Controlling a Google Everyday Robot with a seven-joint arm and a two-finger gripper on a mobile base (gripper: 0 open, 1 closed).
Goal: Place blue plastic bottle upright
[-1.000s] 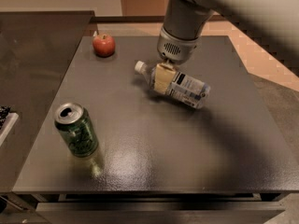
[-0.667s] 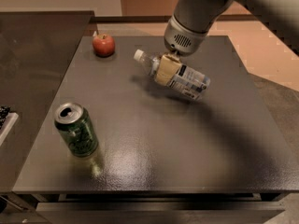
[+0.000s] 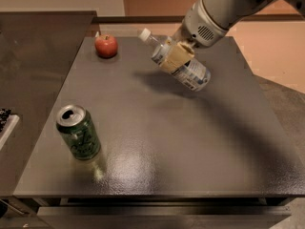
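**Bottle held at a slant above the worktop**

The gripper is over the far half of the dark grey worktop, right of the middle. Its jaws are clenched around the blue plastic bottle, with one tan pad lying across the bottle's body between the neck and the printed label. The pale grey arm comes down to it from the upper right corner of the view.

The bottle is not upright. It slants, with its white cap pointing up and to the left, towards the far edge, and its base lower and to the right. The label end sticks out past the pad on the near side. The bottle looks to be held clear of the surface: a soft dark shadow lies on the worktop just left of and below it, apart from the bottle itself.

A red apple sits near the far left corner of the worktop, to the left of the cap and well apart from it. A green soda can stands upright on the near left part, its opened top showing. It is well apart from both the bottle and the apple, and its faint reflection shows on the glossy surface just in front of it.

Left of the worktop runs a second dark surface. Beyond the far edge the wall is pale, and the floor to the right is tan.
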